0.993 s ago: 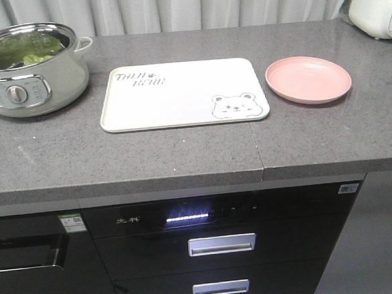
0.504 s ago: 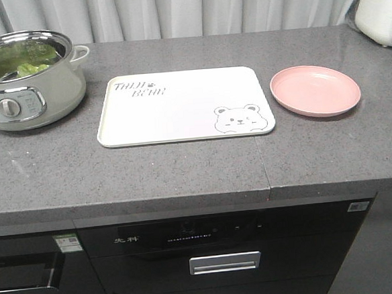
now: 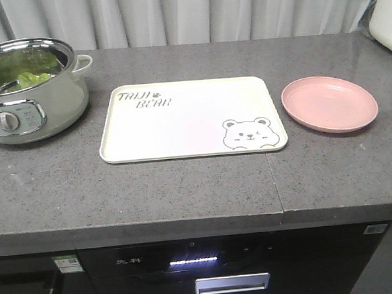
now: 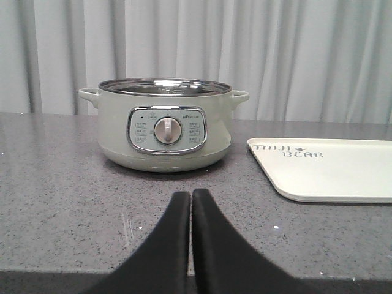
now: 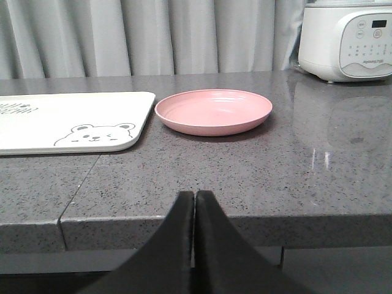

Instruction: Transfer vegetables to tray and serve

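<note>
A grey counter [image 3: 185, 181] is backed by curtains [image 3: 207, 11]. Lettuce [image 3: 24, 70] is half hidden in the pot [image 3: 58, 106]; the cooker [image 3: 390, 12] is cropped. The jaws of the left gripper [image 4: 191, 197] and right gripper [image 5: 195, 198] are pressed together.

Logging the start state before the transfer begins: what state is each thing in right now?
electric pot: lid off
lettuce: inside the electric pot
tray: empty
pink plate: empty
left gripper: shut, holding nothing
right gripper: shut, holding nothing
</note>
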{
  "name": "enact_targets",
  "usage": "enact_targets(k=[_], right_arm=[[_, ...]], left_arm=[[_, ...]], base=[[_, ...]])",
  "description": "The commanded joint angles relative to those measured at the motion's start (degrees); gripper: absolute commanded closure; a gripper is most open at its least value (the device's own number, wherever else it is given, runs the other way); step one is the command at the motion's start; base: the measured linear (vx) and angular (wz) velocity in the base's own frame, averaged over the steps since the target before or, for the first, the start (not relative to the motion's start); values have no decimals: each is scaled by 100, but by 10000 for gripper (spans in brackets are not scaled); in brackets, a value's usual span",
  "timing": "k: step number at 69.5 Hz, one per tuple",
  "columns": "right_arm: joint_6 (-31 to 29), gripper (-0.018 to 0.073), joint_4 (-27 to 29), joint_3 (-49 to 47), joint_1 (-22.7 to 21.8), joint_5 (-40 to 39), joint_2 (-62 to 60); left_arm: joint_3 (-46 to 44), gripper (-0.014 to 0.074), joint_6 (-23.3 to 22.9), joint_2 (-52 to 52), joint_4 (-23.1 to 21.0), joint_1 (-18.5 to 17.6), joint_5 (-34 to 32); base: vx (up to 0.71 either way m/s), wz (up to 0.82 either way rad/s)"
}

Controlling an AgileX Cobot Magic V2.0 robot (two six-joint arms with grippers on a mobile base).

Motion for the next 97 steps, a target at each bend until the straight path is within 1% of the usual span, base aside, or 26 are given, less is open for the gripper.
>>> enact_targets(k=[1,97], right_arm=[[-15,563,-47,40,-7,-432,-16],[-15,563,-47,40,-7,-432,-16]], left_arm=[[30,603,0,-79,-43,-1,-395],[30,603,0,-79,-43,-1,-395]], base=[[8,2],[5,2]])
